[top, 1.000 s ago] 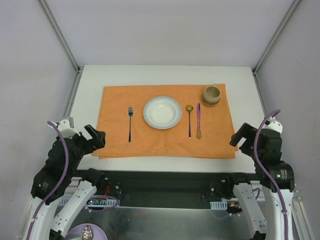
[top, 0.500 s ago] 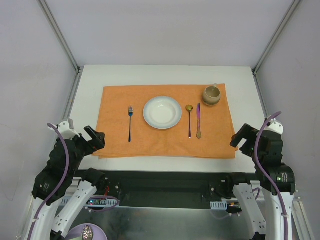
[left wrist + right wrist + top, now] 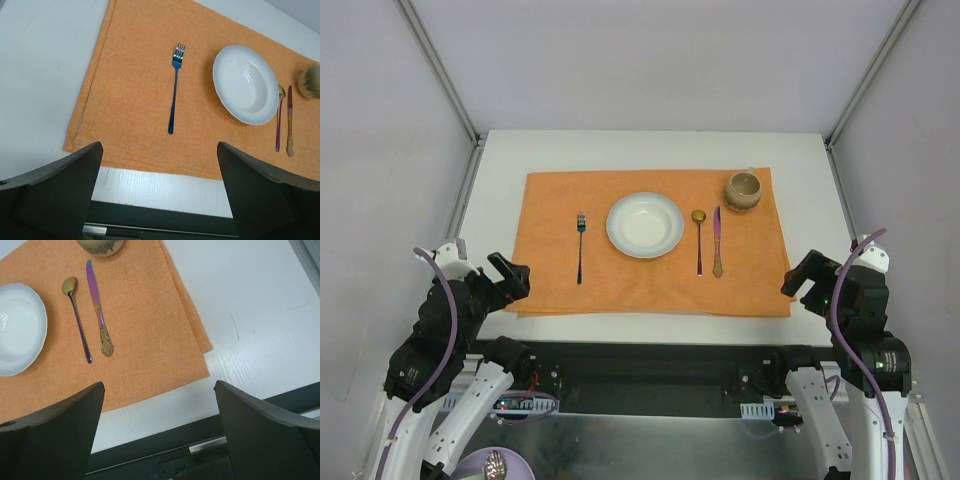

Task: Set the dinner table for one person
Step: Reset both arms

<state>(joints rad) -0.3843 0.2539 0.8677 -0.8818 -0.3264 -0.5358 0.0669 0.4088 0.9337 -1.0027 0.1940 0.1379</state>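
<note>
The white dinner table (image 3: pixel 800 160) carries an orange placemat (image 3: pixel 650 285). On the mat lie a fork (image 3: pixel 580 248) at the left, a white plate (image 3: pixel 645 224) in the middle, a spoon (image 3: pixel 699 240) and a knife (image 3: pixel 717 242) to its right, and a brown mug (image 3: pixel 743 190) at the far right corner. My left gripper (image 3: pixel 510 276) is open and empty above the mat's near left corner. My right gripper (image 3: pixel 803 280) is open and empty above the mat's near right corner. The fork (image 3: pixel 174 89), plate (image 3: pixel 245 84), spoon (image 3: pixel 77 322) and knife (image 3: pixel 98 310) show in the wrist views.
Metal frame posts (image 3: pixel 438 70) rise at the table's far corners, with grey walls around. A black rail (image 3: pixel 640 360) runs along the near edge between the arm bases. A purple dish holding a utensil (image 3: pixel 495 466) sits below the table at the bottom left.
Both grippers have stayed essentially in place. Nothing on the mat has moved.
</note>
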